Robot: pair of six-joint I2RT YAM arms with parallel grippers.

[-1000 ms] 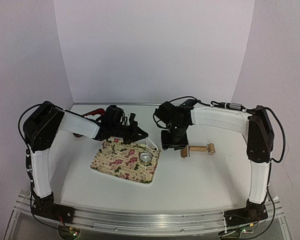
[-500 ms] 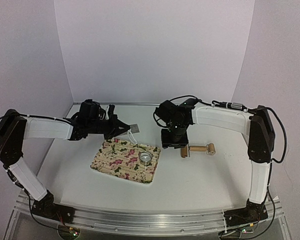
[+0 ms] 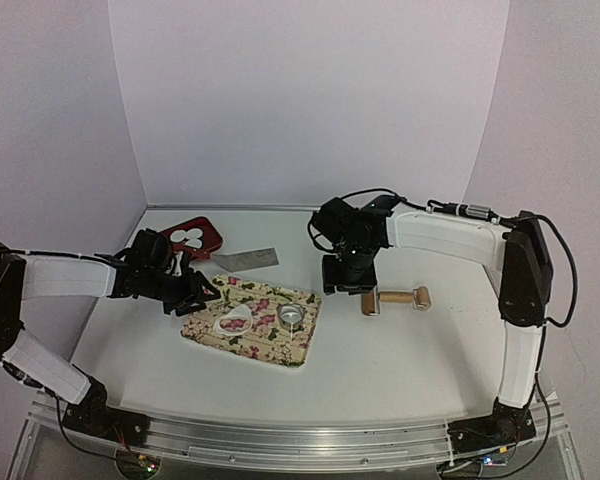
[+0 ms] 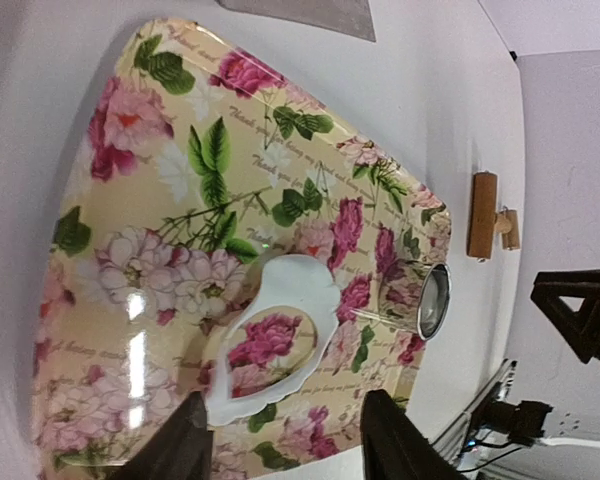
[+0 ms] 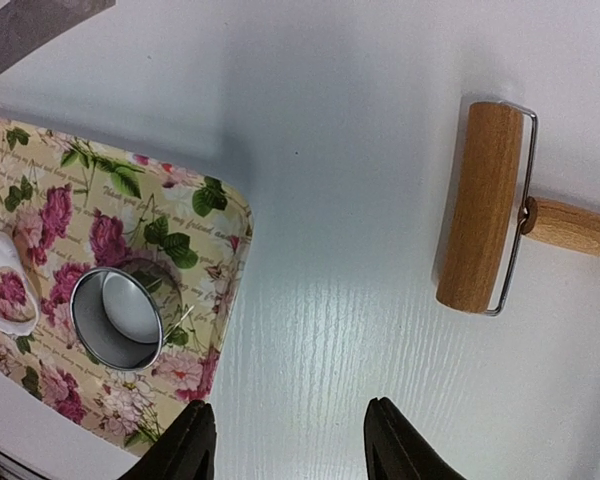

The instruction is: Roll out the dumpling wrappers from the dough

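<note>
Left fingers (image 4: 185, 445) spread, empty, low over dough (image 4: 295, 288): holed sheet flat on floral tray (image 4: 210, 150), ring cutter (image 4: 430, 300) just beside. Right fingers (image 5: 188, 450) spread, empty, near rolling pin (image 5: 480, 205) on desk (image 5: 330, 100). Likely scrap stage. Next: pinch thin edge, gather, re-roll.

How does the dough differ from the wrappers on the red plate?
The dough is one irregular sheet with a round hole; the dumpling wrappers are several small whole pieces. The dough lies on the floral tray; the wrappers on the red plate. Both are white and flat.
</note>
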